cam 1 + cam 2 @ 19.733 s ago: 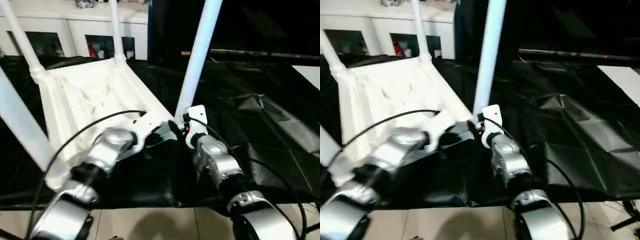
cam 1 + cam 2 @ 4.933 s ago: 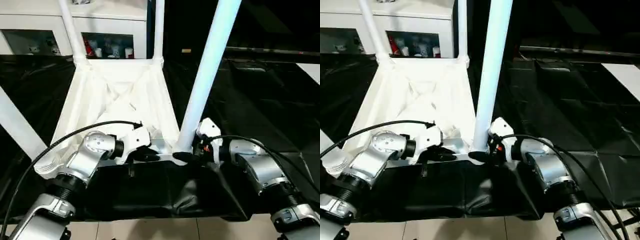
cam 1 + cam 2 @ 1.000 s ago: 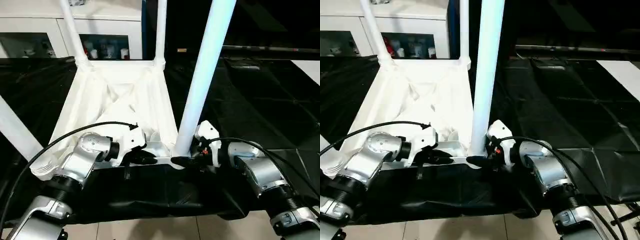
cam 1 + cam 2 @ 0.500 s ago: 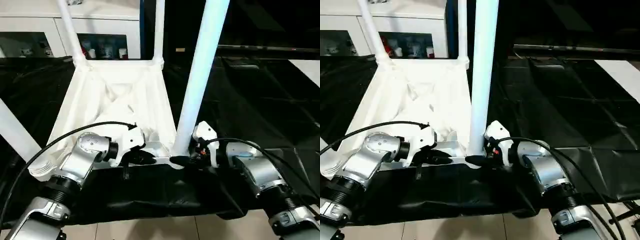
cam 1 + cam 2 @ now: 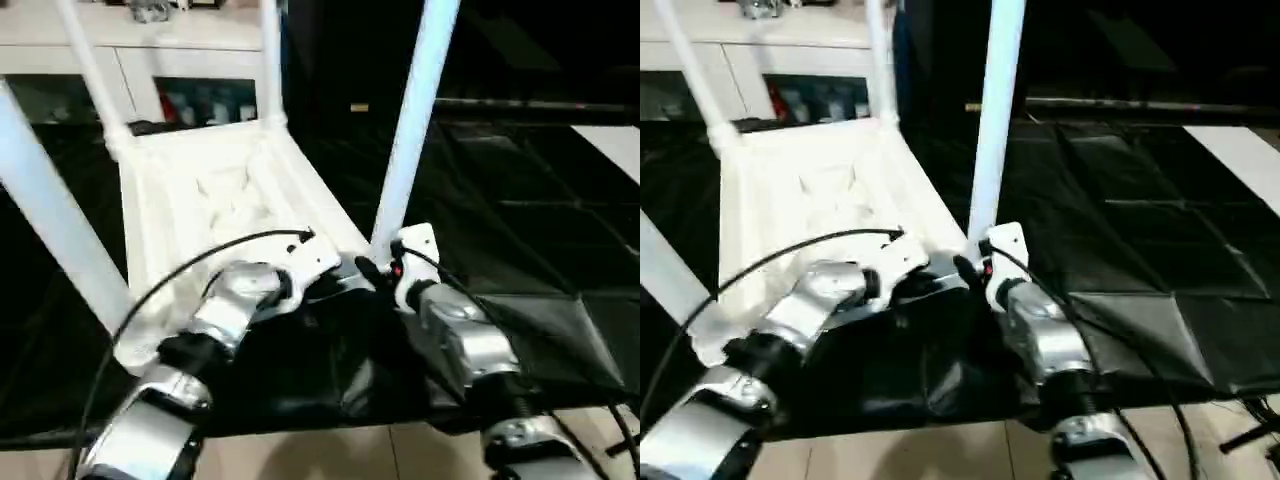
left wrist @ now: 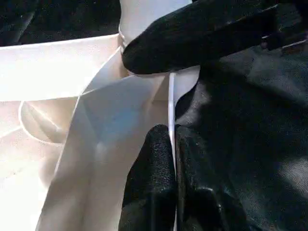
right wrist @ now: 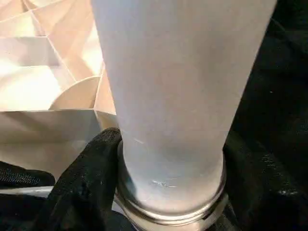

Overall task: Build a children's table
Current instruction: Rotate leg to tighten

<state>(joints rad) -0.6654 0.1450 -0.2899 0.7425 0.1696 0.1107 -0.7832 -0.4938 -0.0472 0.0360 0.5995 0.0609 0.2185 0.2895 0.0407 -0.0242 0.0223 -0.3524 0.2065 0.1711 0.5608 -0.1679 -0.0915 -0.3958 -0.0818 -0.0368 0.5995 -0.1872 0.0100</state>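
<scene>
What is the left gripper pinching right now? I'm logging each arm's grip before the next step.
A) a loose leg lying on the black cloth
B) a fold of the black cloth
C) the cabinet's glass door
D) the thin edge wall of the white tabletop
D: in the left wrist view the left gripper is shut on the thin edge wall of the upturned tabletop.

No writing, label, brand mark or number can be read anywhere in these views.
</scene>
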